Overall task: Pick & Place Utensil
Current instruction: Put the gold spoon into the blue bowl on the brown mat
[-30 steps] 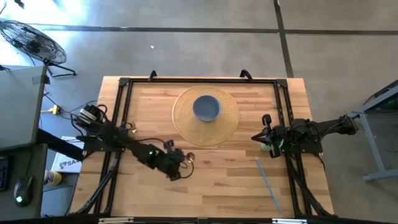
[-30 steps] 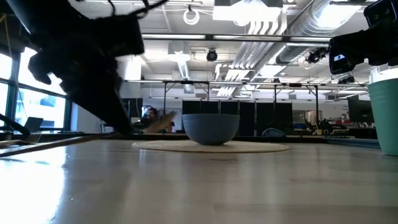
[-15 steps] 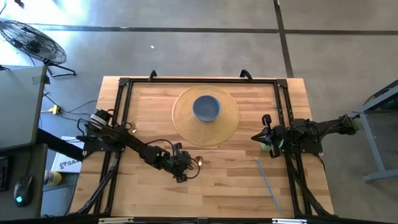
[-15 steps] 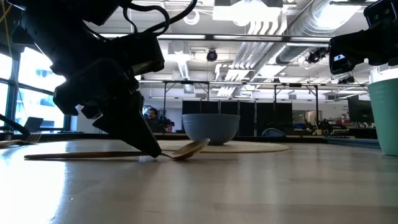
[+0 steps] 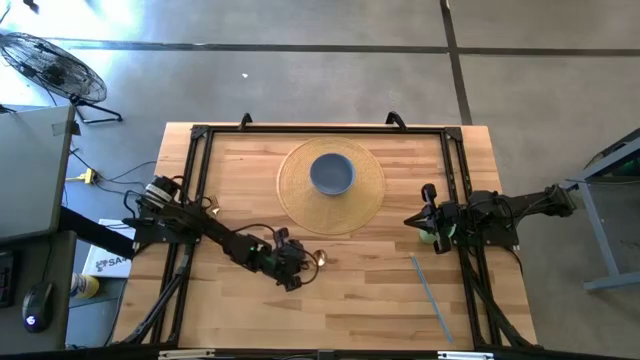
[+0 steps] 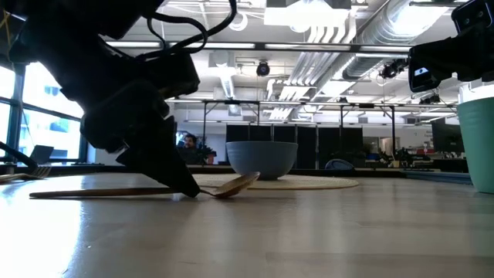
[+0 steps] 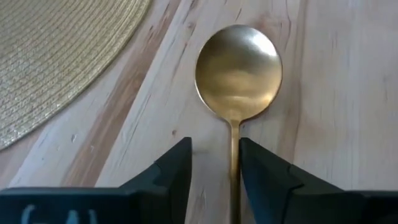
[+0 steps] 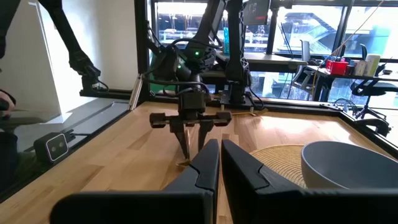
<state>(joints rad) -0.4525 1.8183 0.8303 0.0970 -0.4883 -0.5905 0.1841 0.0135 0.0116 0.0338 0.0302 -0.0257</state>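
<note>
Spoon (image 7: pixel 238 74) handle runs under left gripper (image 7: pixel 215 163), lower end hidden in left wrist view. Teal cup (image 6: pixel 478 139) cut by low view's edge, mostly hidden under right arm from above. Woven mat (image 7: pixel 59 56) cropped at corner.

Robotics lab or workshop in open-plan industrial office. Bare concrete floor (image 5: pixel 300 30) with seams; pedestal fan (image 5: pixel 50 65) beside wooden table (image 5: pixel 370 300). Exposed ceiling ducts (image 6: pixel 340 31) and strip lights; large windows (image 8: pixel 186 25); desks, office chair (image 8: pixel 367 93), dark partitions (image 6: pixel 340 143) behind. Computer mouse (image 5: pixel 37 305) at neighbouring desk.
</note>
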